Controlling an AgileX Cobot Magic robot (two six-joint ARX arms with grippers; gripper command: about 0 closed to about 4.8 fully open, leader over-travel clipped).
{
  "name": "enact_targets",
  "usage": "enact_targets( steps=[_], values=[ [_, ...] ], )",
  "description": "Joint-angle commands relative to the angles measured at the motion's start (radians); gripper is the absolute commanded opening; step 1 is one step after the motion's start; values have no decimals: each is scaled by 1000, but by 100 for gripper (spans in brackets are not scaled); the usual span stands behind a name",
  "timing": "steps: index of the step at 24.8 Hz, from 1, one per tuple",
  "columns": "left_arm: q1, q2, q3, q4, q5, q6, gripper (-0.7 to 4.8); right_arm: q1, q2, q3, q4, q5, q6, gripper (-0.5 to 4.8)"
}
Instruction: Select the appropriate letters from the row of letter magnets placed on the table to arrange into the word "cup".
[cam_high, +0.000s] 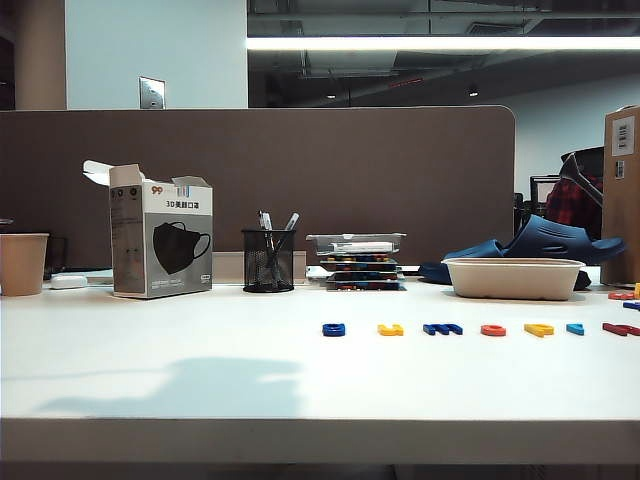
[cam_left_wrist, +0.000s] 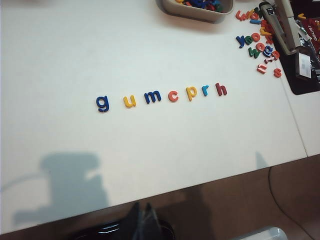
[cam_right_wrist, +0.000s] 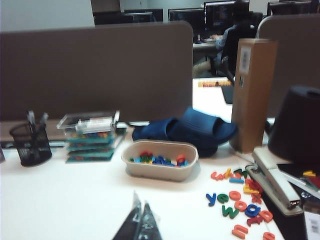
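7 letter magnets (cam_left_wrist: 161, 96) lie in a row on the table (cam_left_wrist: 60, 60), near the tray (cam_left_wrist: 197, 12); orange c (cam_left_wrist: 173, 95) sits mid-row. Left gripper (cam_left_wrist: 145, 220) and right gripper (cam_right_wrist: 140, 222), both closed, empty, hang short of it

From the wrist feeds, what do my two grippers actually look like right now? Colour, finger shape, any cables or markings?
Only the fingertips show. The left gripper appears as two dark, nearly black fingers tapering to a point, above a glossy black part. The right gripper shows two dark wedge-shaped fingers with a pale, shiny sheen. No cables or markings are visible, and neither arm appears in the exterior view.
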Motion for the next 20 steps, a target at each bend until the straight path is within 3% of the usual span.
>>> enact_targets(
  steps=[1, 11, 15, 20],
  values=[
    [-1, -3, 4, 6, -10, 5, -5, 1, 21, 94, -100, 3, 2, -1],
    [0, -3, 4, 6, -10, 5, -5, 2, 359, 524, -272, -9, 6, -2],
    [-1, -3, 4, 6, -10, 5, -5, 2, 486, 685, -263, -45, 6, -2],
    [-1, -3, 4, 6, -10, 5, -5, 3, 640, 892, -397, -73, 93, -2]
  ],
)
